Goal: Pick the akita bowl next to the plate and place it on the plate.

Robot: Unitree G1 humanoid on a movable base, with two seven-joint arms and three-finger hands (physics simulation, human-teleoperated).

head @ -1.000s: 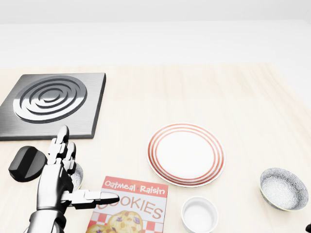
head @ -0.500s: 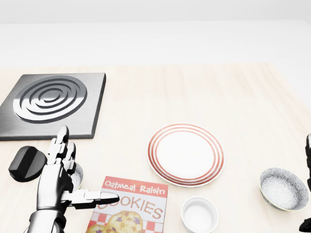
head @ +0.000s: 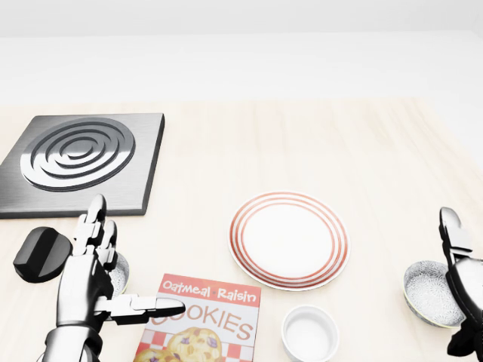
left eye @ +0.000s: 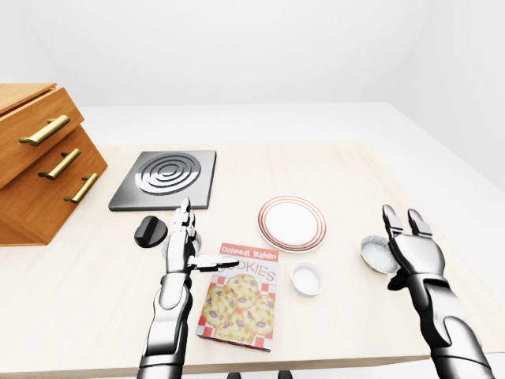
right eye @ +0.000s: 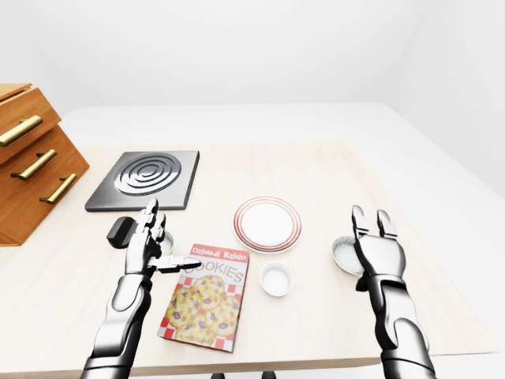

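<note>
since the earlier head-view frames, the right hand (head: 462, 290) is seen raised into the lower right corner, where only a dark fingertip showed half a second ago; the table and its things are unchanged, so the camera is judged not to have moved. the right hand is shown with fingers spread wide and upright, holding nothing, its palm overlapping the right part of the akita bowl (head: 432, 292) in the head view; whether it touches the rim cannot be told. the left hand (left eye: 183, 251) is held open over the table (left eye: 331, 166), thumb extended across the top edge of the cookie box (left eye: 241, 296), gripping nothing.

the akita bowl is located at the right of the red-ringed plate (head: 290, 240), apart from it, with a white ramekin (head: 310, 332) below and between them. a second small bowl (right eye: 164, 242) is partly hidden behind the left hand.

the bowl is judged rigid, ceramic-like, light, smooth-walled and breakable if dropped. a pinch over the rim, one finger inside and the others outside, is suggested as the surest hold. the bowl is round and stands upright with its mouth upward, so no long axis in plan is presented; its axis is vertical, and any side of the rim serves equally.
</note>
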